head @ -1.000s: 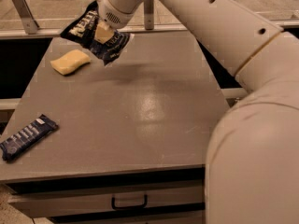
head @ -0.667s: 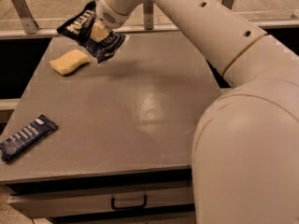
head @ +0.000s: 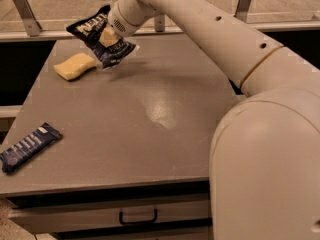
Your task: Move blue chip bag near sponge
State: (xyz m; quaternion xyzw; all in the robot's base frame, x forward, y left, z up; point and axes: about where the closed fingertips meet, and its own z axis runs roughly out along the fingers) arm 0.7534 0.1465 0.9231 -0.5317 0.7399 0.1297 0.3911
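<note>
The blue chip bag (head: 100,39), dark navy with white lettering, hangs tilted just above the table's far left part. My gripper (head: 109,35) is opening at its middle, one pale finger (head: 108,36) showing across the bag. The pale yellow sponge (head: 75,65) lies on the table just left of and below the bag, a small gap from the bag's lower end.
A flat dark blue bar wrapper (head: 28,146) lies near the table's front left edge. My arm (head: 210,29) crosses the table's right side from the large body at lower right. A drawer with a handle (head: 137,217) is under the grey table (head: 165,134). A rail (head: 30,34) runs behind.
The gripper with the bag has shifted slightly left and back, staying beside the sponge. The sponge and bar wrapper have not moved.
</note>
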